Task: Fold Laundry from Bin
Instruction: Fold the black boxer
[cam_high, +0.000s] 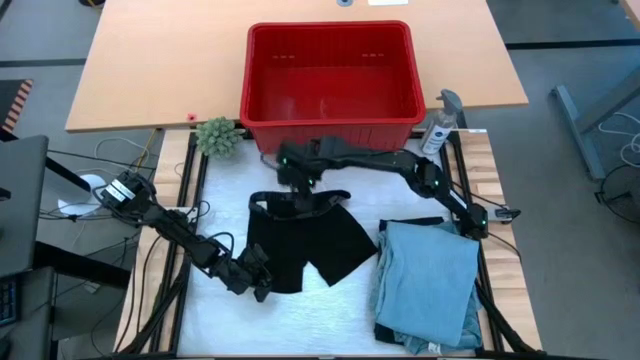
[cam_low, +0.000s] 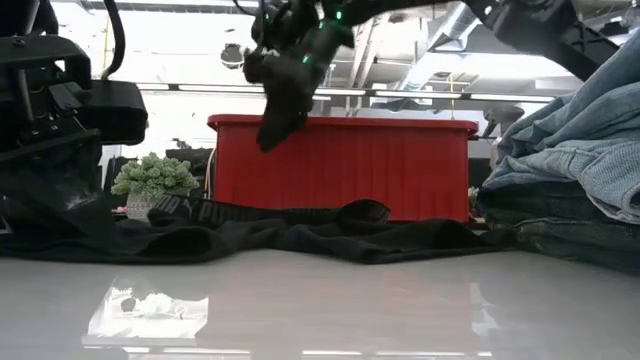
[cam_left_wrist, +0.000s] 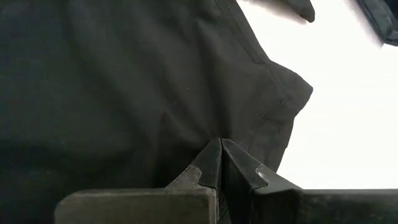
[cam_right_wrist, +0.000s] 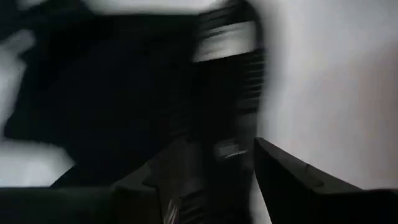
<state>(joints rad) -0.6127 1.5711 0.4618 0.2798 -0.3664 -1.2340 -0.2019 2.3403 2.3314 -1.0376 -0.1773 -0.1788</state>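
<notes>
Our right wrist view is smeared, so we make out only dark cloth and a striped waistband past the fingers. The black shorts (cam_high: 305, 240) lie spread flat on the white table (cam_high: 220, 310), just in front of the red bin (cam_high: 330, 80). Our left hand (cam_high: 258, 283) sits low at one leg's hem, fingers pressed together, pinching the fabric. Our right hand (cam_high: 297, 185) hovers over the waistband, tilted down, fingers spread. Folded light blue clothes (cam_high: 428, 285) lie stacked beside the shorts, partly cut off in the low view.

plant (cam_high: 216, 136): by table edge | spray bottle (cam_high: 440, 126): upright, beside frame
</notes>
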